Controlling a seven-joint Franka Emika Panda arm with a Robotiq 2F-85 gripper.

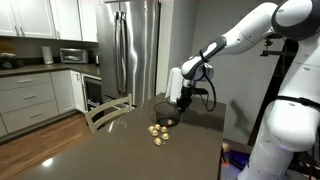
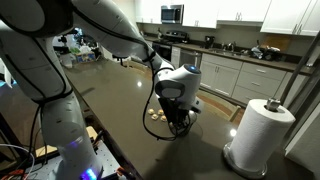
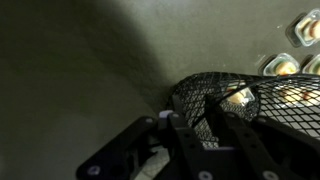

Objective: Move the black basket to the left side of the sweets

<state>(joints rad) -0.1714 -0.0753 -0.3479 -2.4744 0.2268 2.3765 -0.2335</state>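
The black basket (image 1: 165, 113), a see-through wire-mesh cylinder, stands on the dark table in both exterior views (image 2: 181, 126). My gripper (image 1: 183, 100) comes down on its rim. In the wrist view the gripper (image 3: 197, 118) has one finger inside and one outside the mesh wall of the basket (image 3: 250, 112), closing on it. The sweets (image 1: 157, 131), small tan-golden wrapped pieces, lie in a loose cluster on the table right beside the basket. They also show in an exterior view (image 2: 157, 114) and in the wrist view (image 3: 285, 66), some seen through the mesh.
A white paper towel roll (image 2: 262, 134) stands on the table near the basket. A wooden chair back (image 1: 108, 112) rises at the table's edge. A steel fridge (image 1: 133, 45) and kitchen cabinets stand behind. The dark table top (image 1: 90, 150) stretches wide around the basket.
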